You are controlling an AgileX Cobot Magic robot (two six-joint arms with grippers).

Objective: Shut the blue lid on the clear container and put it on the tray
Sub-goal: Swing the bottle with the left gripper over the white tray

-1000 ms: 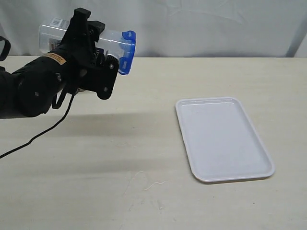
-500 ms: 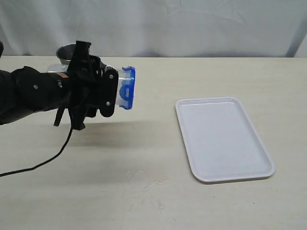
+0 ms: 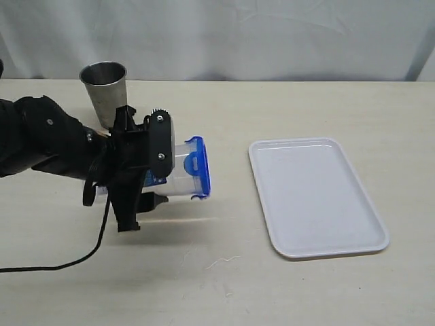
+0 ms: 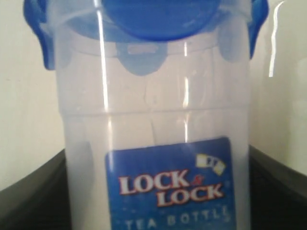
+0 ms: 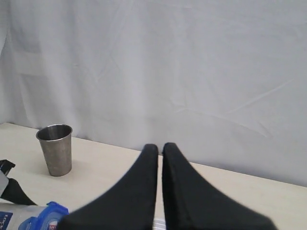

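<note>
Clear container (image 3: 182, 168) lies sideways in the left tool (image 3: 155, 170), clamped around its middle, low over the surface (image 3: 204, 285). The blue lid (image 3: 198, 166) is on and faces 3 o'clock toward the tray (image 3: 319, 197), which is well apart. The right tool (image 5: 159, 158) is pinched together, empty. My worry: I can't tell if all the flaps are snapped, so the lid might pop. Slick plastic could also twist in the grip, or clip the tray rim coming in this low.
</note>
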